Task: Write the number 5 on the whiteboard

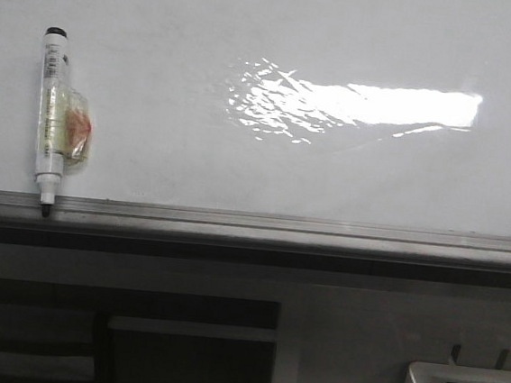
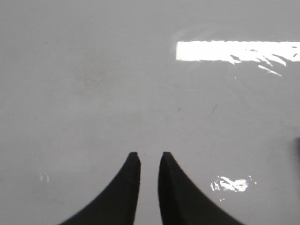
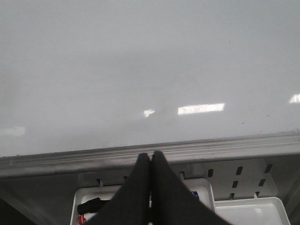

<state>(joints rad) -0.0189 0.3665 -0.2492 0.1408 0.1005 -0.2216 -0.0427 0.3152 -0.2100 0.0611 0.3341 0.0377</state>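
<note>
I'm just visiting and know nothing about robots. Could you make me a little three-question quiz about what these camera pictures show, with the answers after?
1. True or false: a number 5 is already drawn on the whiteboard.
2. Where does the marker on the board point its tip? A) up B) down at the grey ledge C) sideways
3. Which gripper has its fingers pressed together, holding nothing?

Key:
1. False: the board shows only a bright light reflection, no digit.
2. B.
3. The right gripper, seen above a white tray of markers; the left gripper shows a narrow gap between its fingers and is empty too.
</note>
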